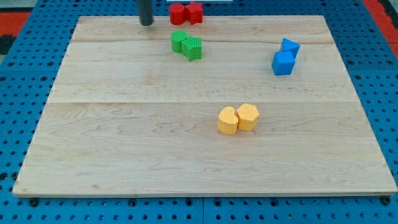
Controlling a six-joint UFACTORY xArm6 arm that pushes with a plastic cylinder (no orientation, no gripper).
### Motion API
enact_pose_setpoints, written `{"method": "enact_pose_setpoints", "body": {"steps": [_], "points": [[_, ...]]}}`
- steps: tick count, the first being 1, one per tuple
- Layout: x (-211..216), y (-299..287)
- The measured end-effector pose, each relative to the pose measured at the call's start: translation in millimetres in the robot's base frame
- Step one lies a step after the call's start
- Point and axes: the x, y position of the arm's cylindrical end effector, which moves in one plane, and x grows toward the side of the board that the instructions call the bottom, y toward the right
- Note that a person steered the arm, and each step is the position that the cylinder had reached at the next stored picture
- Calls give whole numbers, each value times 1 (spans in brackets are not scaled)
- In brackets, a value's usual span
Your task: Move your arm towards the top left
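My tip (146, 23) is the lower end of a dark rod that comes down from the view's top edge. It rests on the wooden board (124, 137) near the top, left of centre. Two red blocks (186, 13) lie touching each other just to the tip's right at the board's top edge. Two green blocks (187, 45) lie together below and to the right of the tip. The tip touches no block.
A blue cube and a blue triangular block sit together at the view's right, one behind the other. Two yellow blocks (238, 119), one heart-like and one hexagonal, lie side by side below the centre. A blue pegboard (25, 74) surrounds the board.
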Motion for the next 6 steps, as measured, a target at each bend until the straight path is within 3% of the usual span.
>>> {"method": "enact_pose_setpoints", "body": {"steps": [3, 6], "points": [[-11, -61], [-11, -57]]}}
